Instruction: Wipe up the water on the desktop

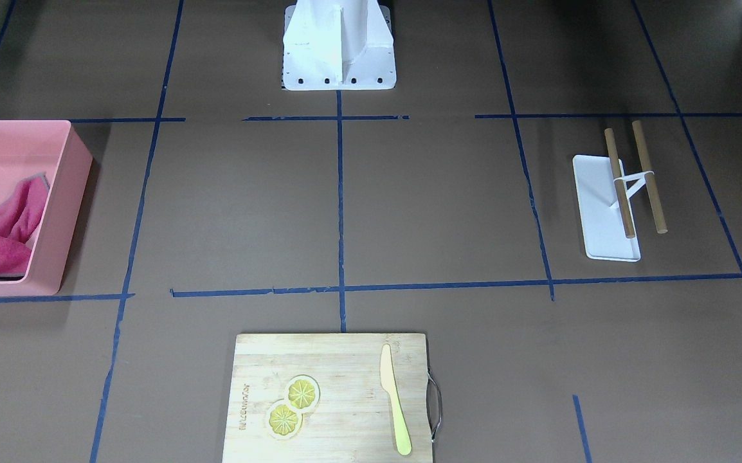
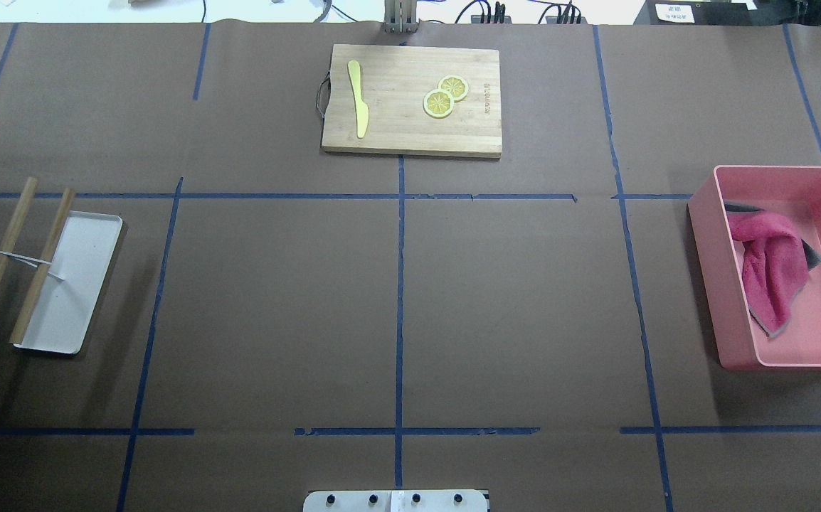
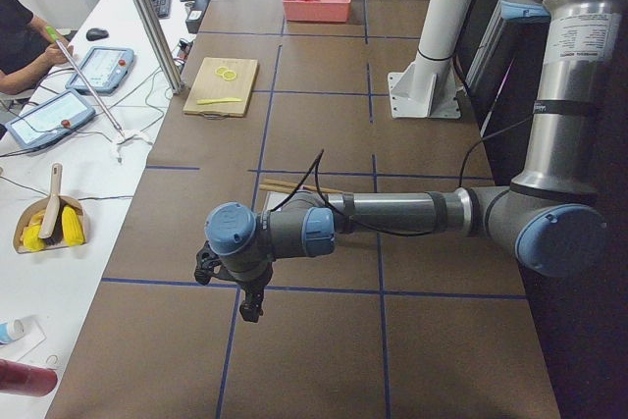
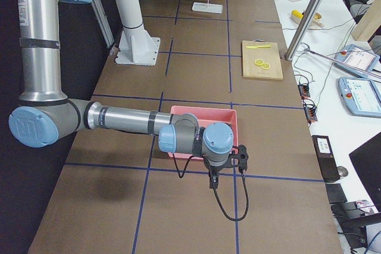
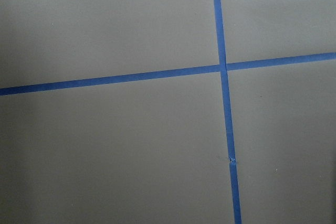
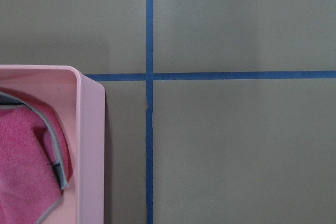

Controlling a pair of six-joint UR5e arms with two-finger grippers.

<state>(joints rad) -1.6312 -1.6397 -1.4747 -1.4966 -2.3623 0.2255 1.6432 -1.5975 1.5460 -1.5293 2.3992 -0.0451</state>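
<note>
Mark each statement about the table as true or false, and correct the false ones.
1. The pink cloth lies inside the pink bin. True.
2. Two wooden rods lie at the white tray, one of them over its edge. True.
3. The yellow knife lies on the white tray. False: it lies on the bamboo cutting board.
4. Three lemon slices sit on the cutting board. False: there are two lemon slices, overlapping.
5. The pink cloth is spread flat over the desktop. False: it is bunched up in the pink bin.
</note>
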